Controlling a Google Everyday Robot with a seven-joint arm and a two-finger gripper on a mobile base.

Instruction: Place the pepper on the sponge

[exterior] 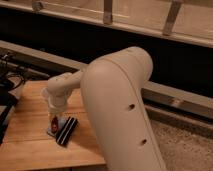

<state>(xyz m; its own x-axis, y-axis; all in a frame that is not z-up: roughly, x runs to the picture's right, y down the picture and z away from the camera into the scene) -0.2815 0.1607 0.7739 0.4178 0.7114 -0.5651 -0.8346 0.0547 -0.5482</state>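
Observation:
The pepper (pixel 54 121) is a tiny red item, darker at its top, directly under my white wrist at the left of the wooden table (pixel 30 145). It stands on or just over the sponge (pixel 51 131), a small flat pale blue-grey pad peeking out beneath it; whether they touch is unclear. My gripper (pixel 54 118) points down at a slant towards the pepper, mostly hidden by the wrist.
A black ridged object (pixel 67 131) lies on the table right beside the sponge. Dark cables and equipment (pixel 7 85) crowd the left edge. My large white arm link (pixel 120 110) fills the middle. Speckled floor (pixel 185 145) lies to the right.

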